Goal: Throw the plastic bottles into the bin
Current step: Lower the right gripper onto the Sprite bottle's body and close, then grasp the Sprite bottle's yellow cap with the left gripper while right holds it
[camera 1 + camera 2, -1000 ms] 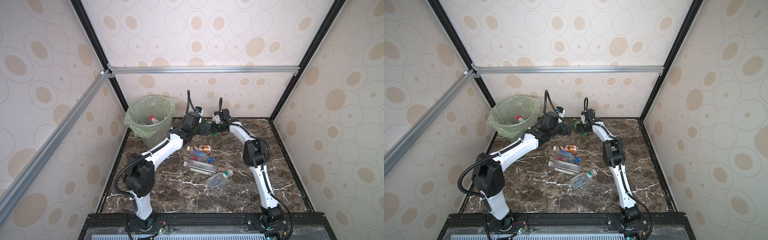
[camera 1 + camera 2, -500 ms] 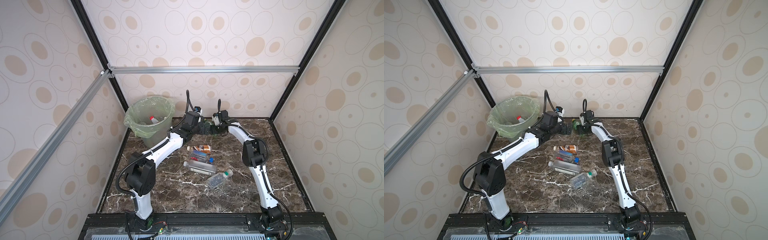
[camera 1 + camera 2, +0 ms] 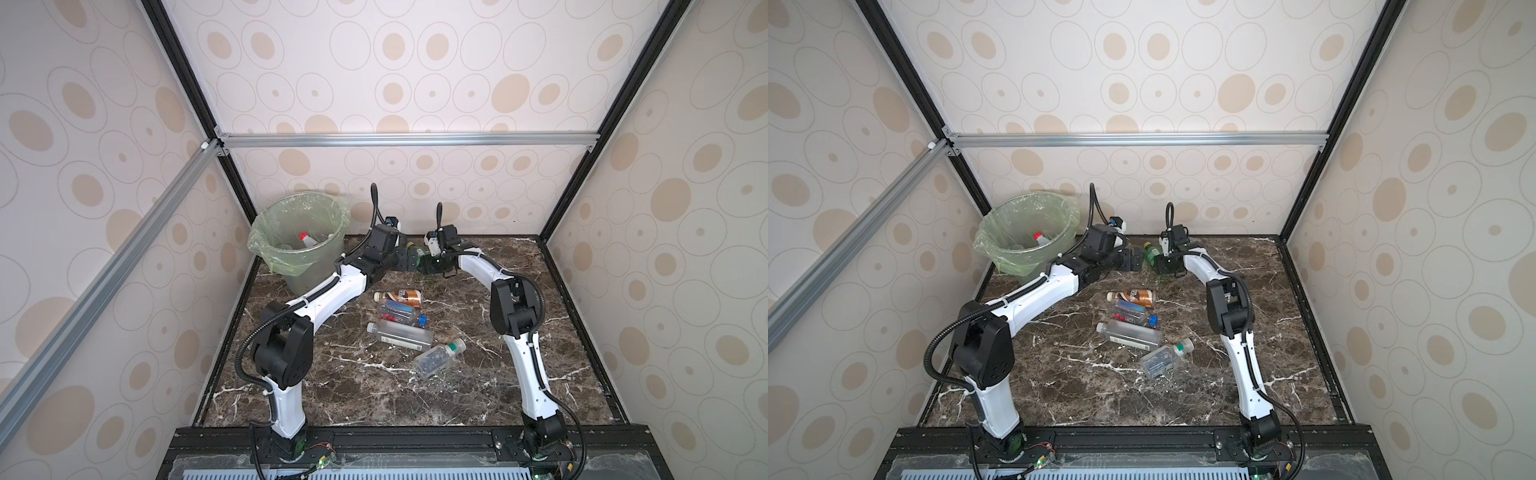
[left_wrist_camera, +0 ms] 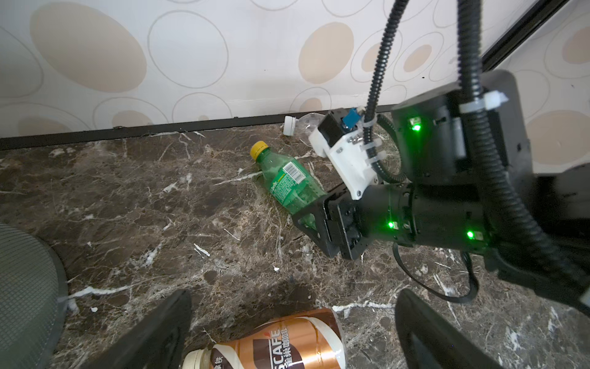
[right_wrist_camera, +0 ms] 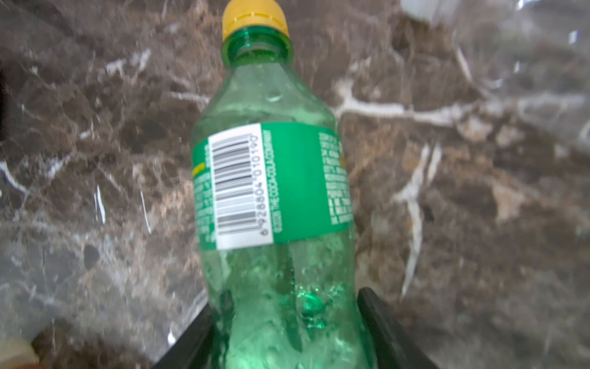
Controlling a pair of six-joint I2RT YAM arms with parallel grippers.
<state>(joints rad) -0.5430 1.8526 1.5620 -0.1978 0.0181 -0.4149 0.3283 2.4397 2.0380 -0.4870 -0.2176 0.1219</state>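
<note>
The right pincer is clasping the dimpled base of the translucent green bottle. The bottle is yellow-capped and is lying on the veined marble counter, to the right of the bin with its crinkly green liner. The left pincer, between bin and bottle, is gaping wide and holding nothing. A copper-labelled bottle and a clear square-shouldered bottle are lying nearer the front than the bin.
</note>
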